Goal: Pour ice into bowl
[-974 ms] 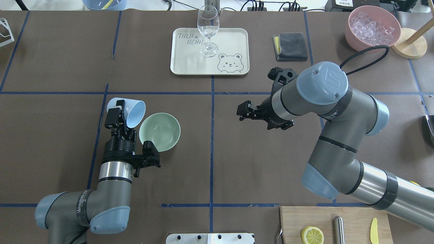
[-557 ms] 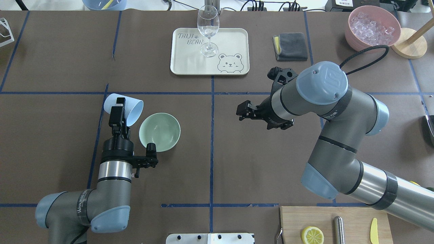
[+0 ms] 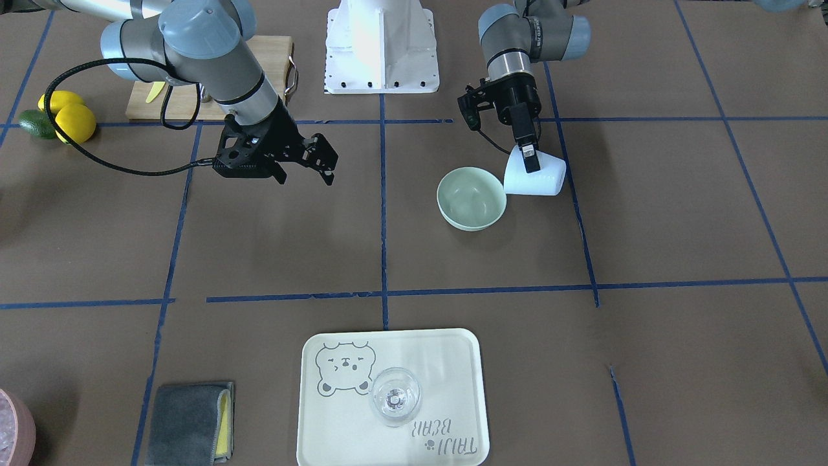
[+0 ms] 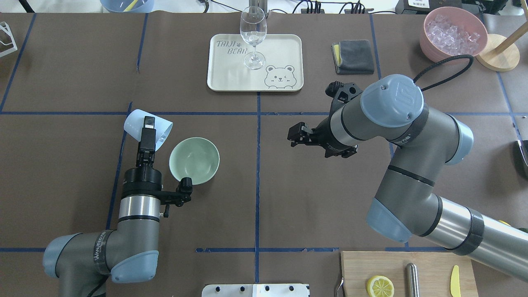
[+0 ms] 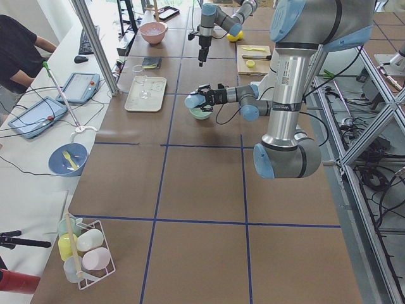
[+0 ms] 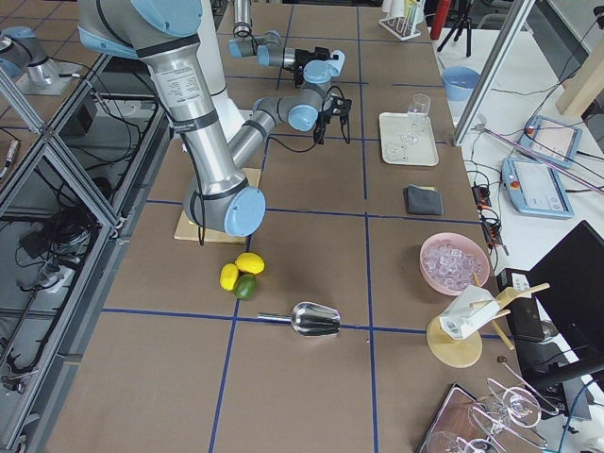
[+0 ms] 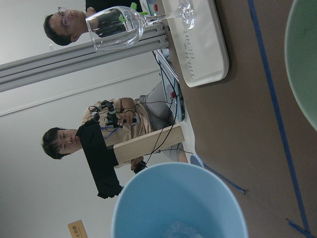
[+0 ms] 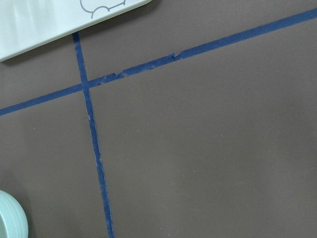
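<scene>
My left gripper (image 4: 147, 126) is shut on a light blue cup (image 4: 134, 123), held tilted on its side just off the far-left rim of the pale mint-green bowl (image 4: 194, 161). The bowl's inside looks bare in the overhead and front views (image 3: 471, 197). In the left wrist view a little whitish ice (image 7: 178, 230) shows at the bottom of the cup (image 7: 148, 198), and the bowl's edge (image 7: 304, 59) is at the right. My right gripper (image 4: 293, 135) hovers open and holds nothing, over the table right of the bowl.
A cream tray (image 4: 284, 49) with a wine glass (image 4: 253, 33) lies at the far middle, with a grey cloth (image 4: 352, 55) and a pink container (image 4: 453, 33) to its right. A cutting board (image 4: 408, 274) with a lemon half sits near right. People sit beyond the far edge.
The left wrist has rolled and carried the cup a little up, still just beside the bowl's rim. The right arm has not moved.
</scene>
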Controlling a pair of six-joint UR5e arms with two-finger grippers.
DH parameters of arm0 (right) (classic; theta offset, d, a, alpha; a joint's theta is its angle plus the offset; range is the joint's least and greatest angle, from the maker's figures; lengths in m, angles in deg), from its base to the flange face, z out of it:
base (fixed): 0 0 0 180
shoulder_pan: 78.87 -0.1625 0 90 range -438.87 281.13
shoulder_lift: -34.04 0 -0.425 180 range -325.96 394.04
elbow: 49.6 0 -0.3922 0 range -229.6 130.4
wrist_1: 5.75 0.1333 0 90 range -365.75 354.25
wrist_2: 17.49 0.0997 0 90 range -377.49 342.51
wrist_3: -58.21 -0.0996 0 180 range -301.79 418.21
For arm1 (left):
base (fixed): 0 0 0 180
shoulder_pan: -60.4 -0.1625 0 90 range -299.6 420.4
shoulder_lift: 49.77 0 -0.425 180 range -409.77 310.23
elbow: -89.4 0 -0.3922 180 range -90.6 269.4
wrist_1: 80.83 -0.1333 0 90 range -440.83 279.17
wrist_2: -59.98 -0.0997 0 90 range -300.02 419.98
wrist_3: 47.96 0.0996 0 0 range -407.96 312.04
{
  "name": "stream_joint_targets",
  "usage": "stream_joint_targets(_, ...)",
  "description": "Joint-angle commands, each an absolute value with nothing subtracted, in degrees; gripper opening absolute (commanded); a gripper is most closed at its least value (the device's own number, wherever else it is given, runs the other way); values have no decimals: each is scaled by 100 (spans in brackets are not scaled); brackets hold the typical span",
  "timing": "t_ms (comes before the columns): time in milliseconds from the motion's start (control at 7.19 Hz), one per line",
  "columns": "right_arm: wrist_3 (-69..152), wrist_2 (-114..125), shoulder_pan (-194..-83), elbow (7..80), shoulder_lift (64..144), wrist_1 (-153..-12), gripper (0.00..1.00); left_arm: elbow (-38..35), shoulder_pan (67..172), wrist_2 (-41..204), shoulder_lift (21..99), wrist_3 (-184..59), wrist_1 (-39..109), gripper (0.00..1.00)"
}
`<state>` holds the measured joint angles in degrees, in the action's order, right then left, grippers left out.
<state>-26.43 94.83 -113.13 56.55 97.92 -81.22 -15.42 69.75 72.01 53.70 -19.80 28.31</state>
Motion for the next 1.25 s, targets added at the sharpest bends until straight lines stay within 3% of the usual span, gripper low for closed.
stream_joint_targets(0,-2643,9483,-11314,5657,9794,-8116,100,-1545,6980,6992,5368,-1302,2833,0)
stream_joint_targets(1113,-2643,9483,-11314,5657,9785,-8107,100,-1633,6980,7026,5385,-1069,2859,0)
